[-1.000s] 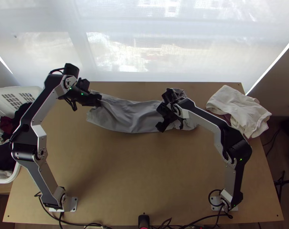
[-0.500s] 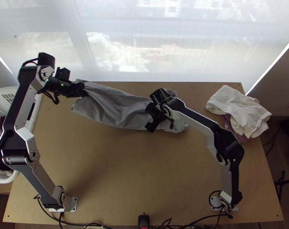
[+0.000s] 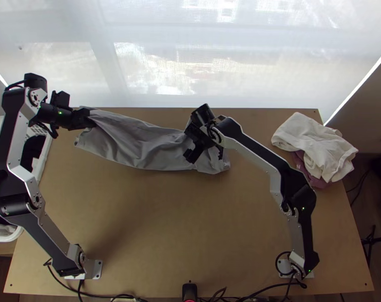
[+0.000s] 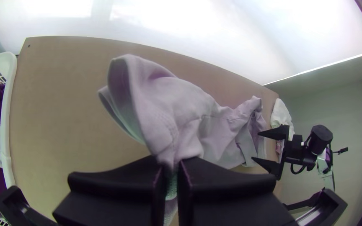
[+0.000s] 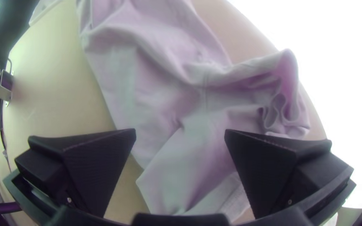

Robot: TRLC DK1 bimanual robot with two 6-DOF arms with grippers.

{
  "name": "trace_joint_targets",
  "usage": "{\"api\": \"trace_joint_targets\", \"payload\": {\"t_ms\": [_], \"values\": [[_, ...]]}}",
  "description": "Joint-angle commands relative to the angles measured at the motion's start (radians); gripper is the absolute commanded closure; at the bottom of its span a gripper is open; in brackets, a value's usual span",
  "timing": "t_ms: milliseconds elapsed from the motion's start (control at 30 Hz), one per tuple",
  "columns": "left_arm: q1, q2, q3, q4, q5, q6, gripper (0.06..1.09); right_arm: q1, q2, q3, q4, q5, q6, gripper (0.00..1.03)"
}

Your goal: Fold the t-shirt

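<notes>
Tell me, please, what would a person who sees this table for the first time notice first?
Most likely the long grey t-shirt, bunched lengthwise along the table's far side, with the left claw shut on one end. Next, the right claw, wide open over the shirt toward its other end. Then the white cloth, lying rumpled at the far right corner, partly on top of a dusky pink one.

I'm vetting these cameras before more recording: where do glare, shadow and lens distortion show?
Top view: glare on the pale backdrop beyond the table, a soft shadow on the tabletop's left side; left wrist view: backdrop nearly white in places, table edge bowed, corners dark; right wrist view: blazing white beyond the strongly curved table edge.
</notes>
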Motion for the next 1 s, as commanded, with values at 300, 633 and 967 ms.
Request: {"api": "trace_joint_targets", "payload": {"t_ms": [300, 633, 967], "values": [[-0.289, 0.082, 0.153, -0.017, 0.008, -0.029, 1.05, -0.196, -0.280, -0.050, -0.067, -0.023, 0.017, 0.04], [-0.507, 0.156, 0.256, 0.057, 0.068, -0.081, 1.05, -0.242, -0.389, -0.239, -0.067, -0.021, 0.013, 0.04], [-0.637, 0.197, 0.256, 0.322, 0.068, -0.233, 1.05, -0.252, -0.397, -0.255, -0.068, -0.020, 0.017, 0.04]]}}
